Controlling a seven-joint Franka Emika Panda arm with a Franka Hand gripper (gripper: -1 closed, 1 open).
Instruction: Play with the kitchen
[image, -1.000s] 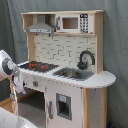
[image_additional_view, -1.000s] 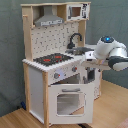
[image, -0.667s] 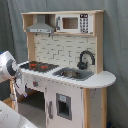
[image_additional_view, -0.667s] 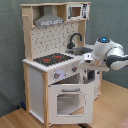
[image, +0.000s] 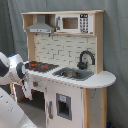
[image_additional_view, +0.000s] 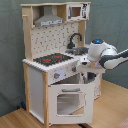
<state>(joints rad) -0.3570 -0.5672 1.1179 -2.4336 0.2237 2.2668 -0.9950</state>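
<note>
Kitchen (image: 70, 75), in white and light wood, fills the middle of both exterior views and stands on a wooden floor (image_additional_view: 112, 107) before a grey curtain backdrop (image: 117, 45). Its upper shelf carries a grey hood (image: 40, 25) at the upper left of the first exterior view and a small microwave (image: 73, 23) beside it; below them runs a white tiled back wall. On the surface lie the black hob with red rings (image: 41, 65), a sink (image: 72, 74) and a black curved faucet (image: 85, 58) toward the right of that frame.

In the second exterior view the oven door (image_additional_view: 67, 100) with its window is swung out toward the lower centre, and a knob panel sits above it under the hob (image_additional_view: 51, 59).

The white robot arm (image_additional_view: 102, 52) comes in from the right edge of the second exterior view and crosses in front of the sink end of the kitchen, hiding that part of the counter. The claw (image_additional_view: 86, 67) hangs just behind the opened door's upper edge; it is parted wide and has hold of nothing. In the first exterior view the arm (image: 12, 70) is cut off at the left edge and covers the kitchen's left corner.
</note>
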